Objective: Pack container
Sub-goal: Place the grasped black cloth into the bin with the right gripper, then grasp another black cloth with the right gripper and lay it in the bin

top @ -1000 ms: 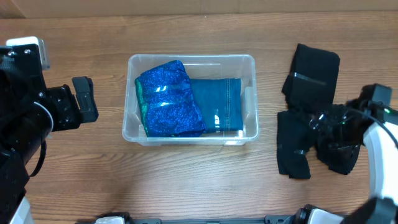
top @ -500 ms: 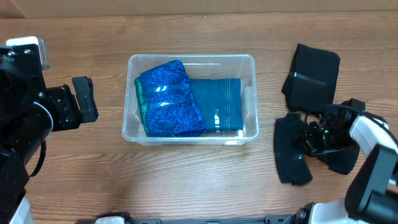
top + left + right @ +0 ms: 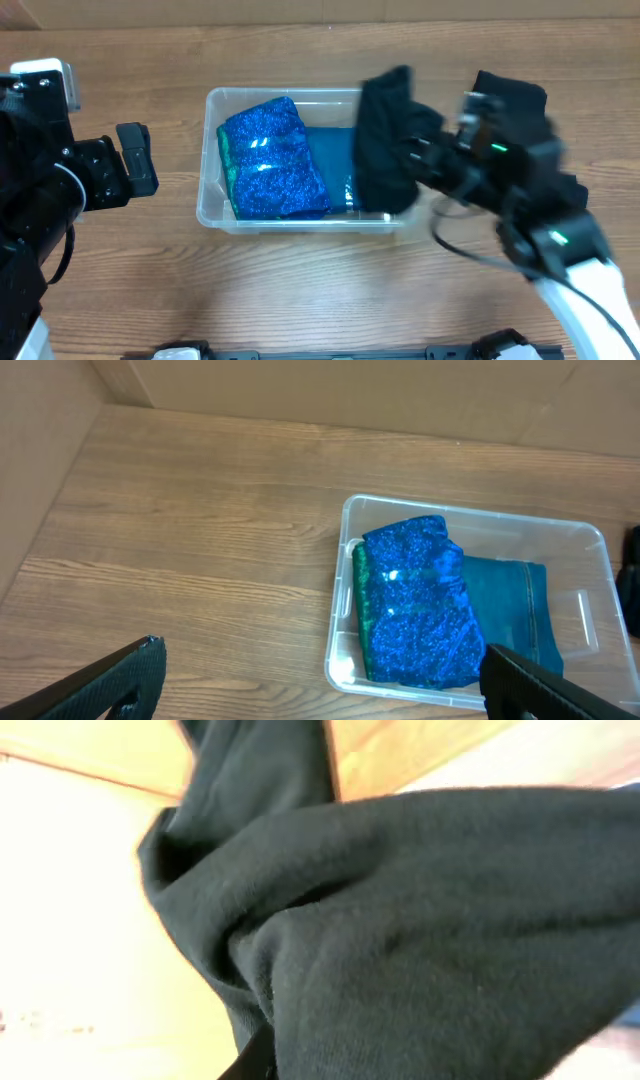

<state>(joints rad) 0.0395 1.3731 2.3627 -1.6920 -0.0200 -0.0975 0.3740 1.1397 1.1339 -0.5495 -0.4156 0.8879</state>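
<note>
The clear container [image 3: 214, 100] stands mid-table and holds a glittery blue cloth [image 3: 268, 160] on the left and folded teal denim [image 3: 335, 150] beside it. My right gripper [image 3: 428, 160] is shut on a black garment [image 3: 385, 140], which hangs over the container's right end. In the right wrist view the black garment [image 3: 420, 920] fills the frame and hides the fingers. My left gripper [image 3: 128, 165] stands open to the left of the container, holding nothing. In the left wrist view the container [image 3: 470, 518] and the blue cloth [image 3: 415, 600] lie ahead of the open left gripper [image 3: 320, 680].
Another black cloth [image 3: 515, 100] lies on the wooden table at the far right, partly behind my right arm. A cardboard wall [image 3: 350, 390] runs along the table's back edge.
My right gripper shut on the black garment at the right of the table, lifted it and carried it left over the container's right end. The left arm has not moved.
</note>
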